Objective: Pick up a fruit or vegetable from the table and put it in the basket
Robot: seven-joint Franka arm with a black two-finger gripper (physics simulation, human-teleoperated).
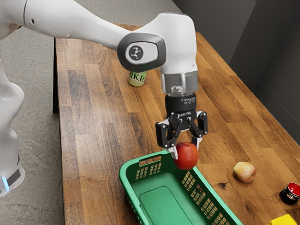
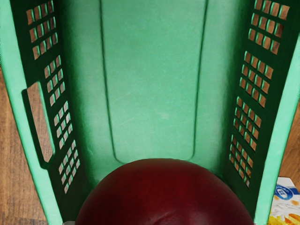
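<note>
Apple (image 1: 186,157) clamped between both gripper (image 1: 185,148) fingertips, above basket (image 1: 144,164) end. One fingertip partly behind apple. Basket cut off at exterior view's lower edge. Farther off, can (image 1: 137,80) top hidden by arm (image 1: 101,33).

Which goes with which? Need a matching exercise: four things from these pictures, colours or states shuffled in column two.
Column one:
1. red apple
2. basket
3. bowl
4. can

Column two:
A. black outside, red inside
B. held between the fingers
C. pale green, dark lettering
D. green, perforated walls

Pairs: 1-B; 2-D; 3-A; 4-C
</note>
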